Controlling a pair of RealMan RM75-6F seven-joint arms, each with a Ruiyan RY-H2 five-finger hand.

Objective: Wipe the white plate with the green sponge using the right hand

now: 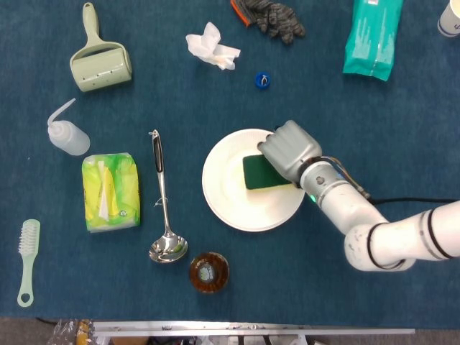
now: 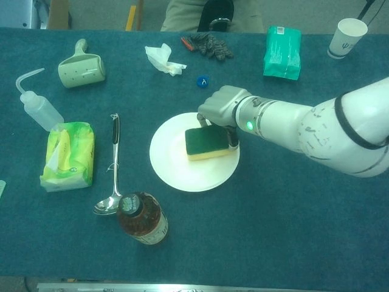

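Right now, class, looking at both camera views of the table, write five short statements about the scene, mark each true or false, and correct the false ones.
1. The right hand holds the green sponge over the round white plate. True.
2. The silver ladle with the black handle lies on the plate. False: it lies on the blue cloth, left of the plate, not touching it.
3. The brown bottle stands near the table's front edge. True.
4. The small blue cap sits inside the paper cup. False: it lies on the cloth, far from the cup.
5. The left hand holds the clear squeeze bottle. False: the left hand shows in neither view.
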